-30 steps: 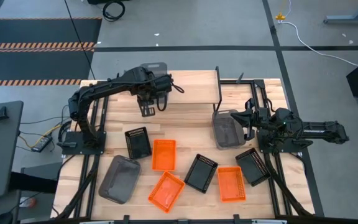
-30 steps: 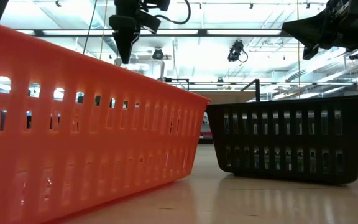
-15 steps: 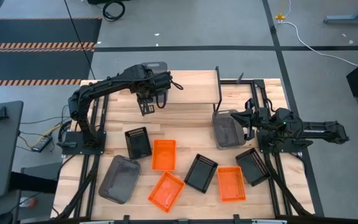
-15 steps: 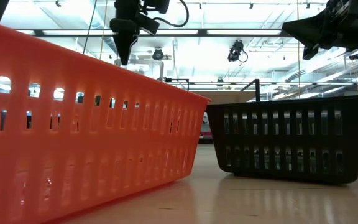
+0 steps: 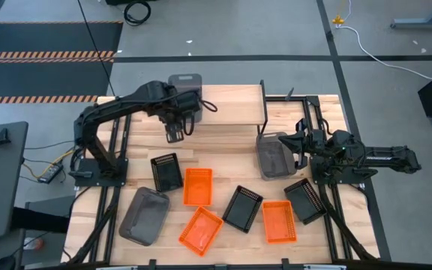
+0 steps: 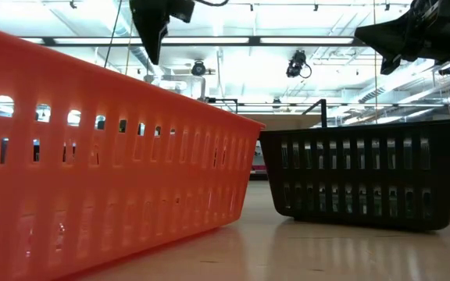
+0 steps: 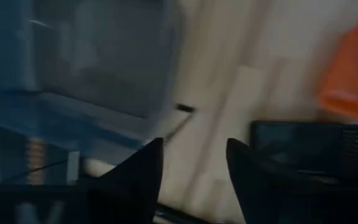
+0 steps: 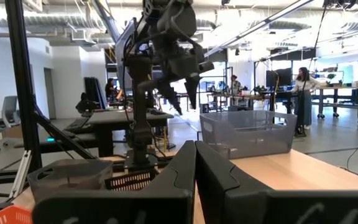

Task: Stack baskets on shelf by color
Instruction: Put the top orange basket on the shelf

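Observation:
A grey basket [image 5: 186, 81] rests on its bottom on the left part of the shelf [image 5: 227, 105]; the right wrist view also shows this basket [image 8: 246, 132]. My left gripper [image 5: 173, 135] hangs open just off the shelf's near edge, on the basket's near side, with nothing between its fingers [image 7: 148, 168]. My right gripper [image 5: 295, 142] is shut and pointing level over another grey basket [image 5: 274, 157] at the table's right. Black baskets [image 5: 166, 171], orange baskets [image 5: 198, 186] and a third grey basket [image 5: 144, 215] lie on the table's near half.
The shelf's black legs [image 5: 265, 97] stand at its right end. Loose baskets crowd the near half: orange [image 5: 201, 229] [image 5: 279, 220], black [image 5: 242, 208] [image 5: 304, 200]. The shelf top right of the grey basket is bare. People stand in the room beyond [image 8: 303, 93].
My left gripper has opened, risen and drawn a little toward the table's left edge, away from the grey basket. The basket stays standing on the shelf.

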`<control>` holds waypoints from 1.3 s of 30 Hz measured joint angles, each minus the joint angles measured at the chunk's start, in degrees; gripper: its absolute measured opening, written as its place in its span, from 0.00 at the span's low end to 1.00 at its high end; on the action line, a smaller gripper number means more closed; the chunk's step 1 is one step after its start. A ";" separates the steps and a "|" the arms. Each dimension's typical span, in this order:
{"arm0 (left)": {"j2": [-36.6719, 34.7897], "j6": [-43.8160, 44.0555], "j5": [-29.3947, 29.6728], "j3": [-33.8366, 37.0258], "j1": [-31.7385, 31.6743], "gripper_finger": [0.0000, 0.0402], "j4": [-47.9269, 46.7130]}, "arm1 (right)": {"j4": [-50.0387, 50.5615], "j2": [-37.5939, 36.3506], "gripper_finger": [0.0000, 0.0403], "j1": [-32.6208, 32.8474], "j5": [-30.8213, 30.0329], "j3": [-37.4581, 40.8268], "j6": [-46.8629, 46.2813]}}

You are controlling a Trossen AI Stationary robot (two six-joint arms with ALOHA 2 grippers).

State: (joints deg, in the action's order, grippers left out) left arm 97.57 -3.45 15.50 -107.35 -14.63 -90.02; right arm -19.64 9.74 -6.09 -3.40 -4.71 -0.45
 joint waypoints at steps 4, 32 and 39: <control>-0.49 4.36 -6.96 0.00 2.33 0.52 -0.02 | 0.08 0.00 0.04 0.01 0.00 0.00 -0.02; 17.71 8.99 -12.35 -0.04 25.89 0.50 12.92 | -4.76 0.00 0.04 0.00 0.01 -0.01 -0.02; 19.02 10.65 -14.69 -0.02 27.57 0.48 16.69 | -4.76 0.00 0.04 0.00 0.01 -0.01 -0.04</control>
State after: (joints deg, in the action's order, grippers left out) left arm 116.59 7.20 0.82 -107.37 12.93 -73.33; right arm -24.40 9.74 -6.08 -3.39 -4.72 -0.48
